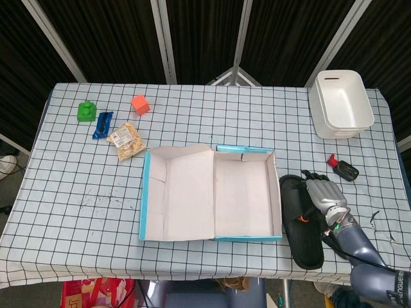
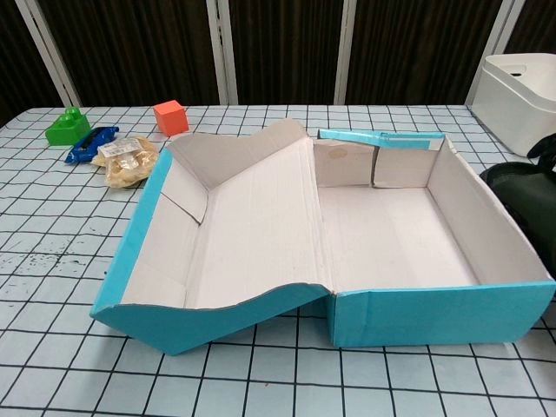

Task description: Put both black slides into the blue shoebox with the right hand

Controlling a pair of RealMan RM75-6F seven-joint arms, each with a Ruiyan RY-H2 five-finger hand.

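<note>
The open blue shoebox lies at the table's middle, its inside bare; the chest view shows its blue front wall. One black slide is just right of the box, and my right hand grips it along its right edge. From the chest camera that slide is raised beside the box's right wall, with dark fingertips above it. No second slide shows plainly; my right forearm covers the spot behind the hand. The left hand appears in neither view.
A white bin stands at the back right, and a small red-and-black object lies behind my hand. At the back left are an orange cube, a green block, a blue item and a snack bag.
</note>
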